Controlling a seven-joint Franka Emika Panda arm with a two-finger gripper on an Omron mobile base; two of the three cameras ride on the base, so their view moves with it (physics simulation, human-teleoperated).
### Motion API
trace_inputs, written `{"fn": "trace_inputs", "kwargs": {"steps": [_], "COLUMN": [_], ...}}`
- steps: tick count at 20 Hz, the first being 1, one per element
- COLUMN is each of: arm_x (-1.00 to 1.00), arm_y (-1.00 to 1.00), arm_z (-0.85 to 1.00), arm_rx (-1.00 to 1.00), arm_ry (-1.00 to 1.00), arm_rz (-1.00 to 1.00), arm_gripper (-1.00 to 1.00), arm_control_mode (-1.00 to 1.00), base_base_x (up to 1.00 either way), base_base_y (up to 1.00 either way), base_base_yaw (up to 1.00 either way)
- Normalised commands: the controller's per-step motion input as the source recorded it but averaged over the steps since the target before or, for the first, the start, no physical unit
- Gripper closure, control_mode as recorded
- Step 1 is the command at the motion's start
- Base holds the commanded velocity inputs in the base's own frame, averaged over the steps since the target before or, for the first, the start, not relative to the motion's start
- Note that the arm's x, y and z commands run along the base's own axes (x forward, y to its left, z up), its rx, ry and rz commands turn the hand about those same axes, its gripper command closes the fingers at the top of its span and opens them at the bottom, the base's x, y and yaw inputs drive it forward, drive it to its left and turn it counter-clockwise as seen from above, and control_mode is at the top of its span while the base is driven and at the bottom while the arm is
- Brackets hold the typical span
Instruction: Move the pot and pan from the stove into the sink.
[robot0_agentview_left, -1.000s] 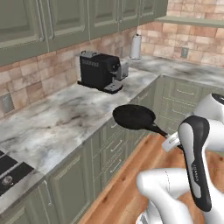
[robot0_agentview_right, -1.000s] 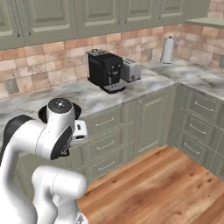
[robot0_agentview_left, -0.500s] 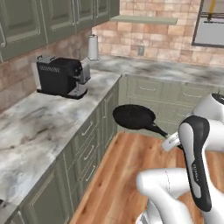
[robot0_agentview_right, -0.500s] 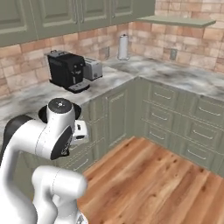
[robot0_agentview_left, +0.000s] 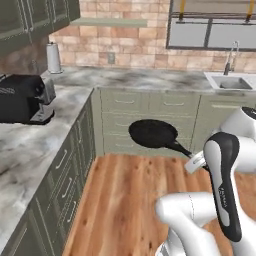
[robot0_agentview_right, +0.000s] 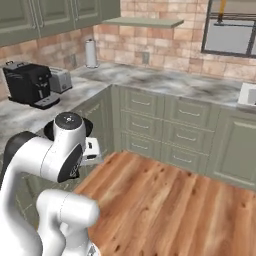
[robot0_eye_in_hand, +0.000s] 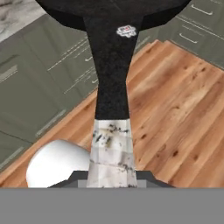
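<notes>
Shallow round black pan (robot0_agentview_left: 152, 133), long straight handle.

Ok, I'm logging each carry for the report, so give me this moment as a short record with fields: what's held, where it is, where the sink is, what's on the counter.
held: the pan, gripped by the end of its long handle
pincer: pincer shut on the handle
pan position: in the air above the wooden floor, level, in front of the cabinets
sink: sink far right on the back counter
counter items: coffee machine, paper towel roll
</notes>
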Motion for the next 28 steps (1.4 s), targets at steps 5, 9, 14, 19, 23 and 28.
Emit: {"fn": "trace_inputs", "kwargs": {"steps": [5, 9, 14, 19, 23, 28], "arm_x": [0.00, 0.00, 0.00, 0.00, 0.00, 0.00], "arm_y": [0.00, 0.00, 0.00, 0.00, 0.00, 0.00], "arm_z": [0.00, 0.00, 0.00, 0.00, 0.00, 0.00], "arm_rx": [0.00, 0.00, 0.00, 0.00, 0.00, 0.00], "arm_ry": [0.00, 0.00, 0.00, 0.00, 0.00, 0.00], "arm_rz": [0.00, 0.00, 0.00, 0.00, 0.00, 0.00], "arm_gripper": [1.00, 1.00, 1.00, 1.00, 1.00, 1.00], "arm_control_mode": [1.00, 1.00, 1.00, 1.00, 1.00, 1.00], "base_base_x": [0.03, 0.01, -0.02, 0.66, 1.00, 1.00], "base_base_y": [-0.49, -0.47, -0.27, 0.10, 0.23, 0.20], "base_base_yaw": [-0.39, -0.39, -0.14, -0.01, -0.04, -0.05]}}
